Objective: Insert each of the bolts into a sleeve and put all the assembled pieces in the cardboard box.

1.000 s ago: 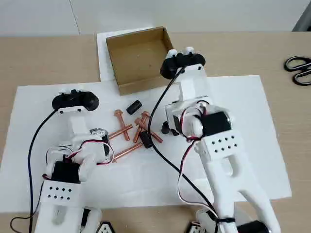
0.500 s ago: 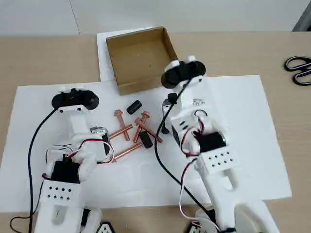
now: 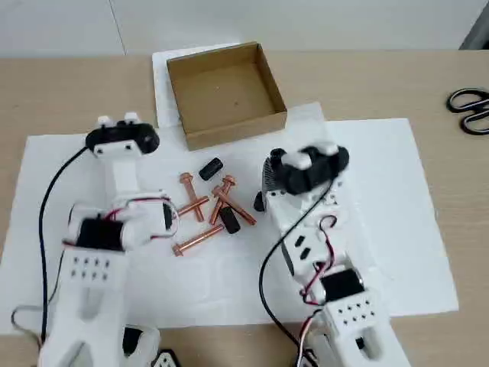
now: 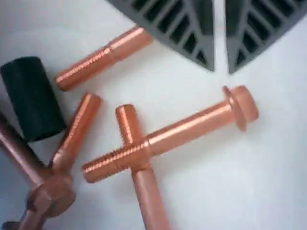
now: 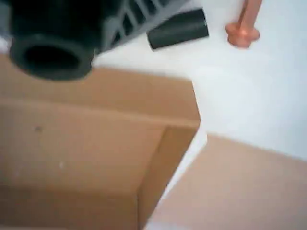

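Several copper bolts (image 3: pixel 200 222) lie in a loose pile on the white paper, with one black sleeve (image 3: pixel 210 167) behind the pile and another (image 3: pixel 229 220) in it. The open cardboard box (image 3: pixel 237 130) stands at the back. My left gripper (image 3: pixel 170 218) is just left of the pile. Its tips (image 4: pixel 219 67) hover over the bolts (image 4: pixel 168 139), near a sleeve (image 4: pixel 32 98), almost closed, with nothing between them. My right gripper (image 3: pixel 261 197) sits right of the pile, shut on a black sleeve (image 5: pixel 50 52) whose open end faces the camera, near the box (image 5: pixel 163 117).
A white paper sheet (image 3: pixel 382 229) covers the middle of the wooden table. Scissors (image 3: pixel 470 107) lie at the far right edge. A loose sleeve (image 5: pixel 177 29) and a bolt head (image 5: pixel 242 33) rest on the paper near the box.
The right arm has folded back from over the box toward its base, with its gripper staying beside the pile. The left arm has shifted slightly toward the back.
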